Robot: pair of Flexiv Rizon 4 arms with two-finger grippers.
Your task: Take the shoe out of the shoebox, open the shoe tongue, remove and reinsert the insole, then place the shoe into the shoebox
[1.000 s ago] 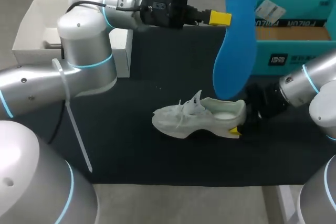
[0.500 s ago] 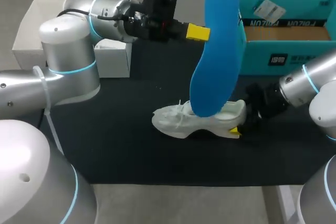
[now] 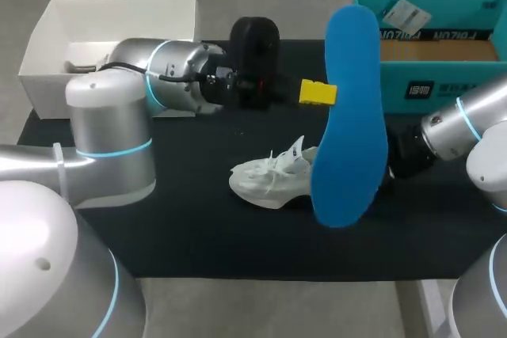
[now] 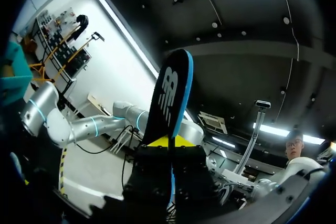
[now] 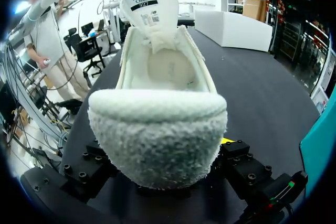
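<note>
**Blue insole (image 3: pixel 348 116) held in the air over the white shoe (image 3: pixel 265 178)**

Standing by the table, I note the following.

1. Left arm (image 3: pixel 170 85): comes in from the left and reaches across the middle of the black mat (image 3: pixel 198 227). The left gripper (image 3: pixel 323 93) has its fingers pressed on the insole from both sides, pinching it at one long edge. In the left wrist view the insole stands between the yellow tips, its dark underside showing and a blue rim along one side.

2. Insole: hangs nearly upright, narrow end up, broad end down. From above, its lower end overlaps the heel of the shoe. Whether it touches the shoe cannot be told.

3. Shoe: rests on the mat, outside the box, toe toward the left arm's side. The tongue (image 5: pixel 144 1) is pulled up and back, with its label facing the right wrist camera. The inside of the shoe is open to view and shows a bare white footbed.

4. Right arm (image 3: pixel 463 128): comes in low from the right. The right gripper (image 5: pixel 160 179) is clamped on the fleecy heel, one finger against each side.

5. Teal shoebox (image 3: pixel 432 89): sits open at the far right of the mat, behind the insole and apart from the shoe.

6. A white box (image 3: pixel 47 45) sits open at the far left corner, behind the left arm.
</note>
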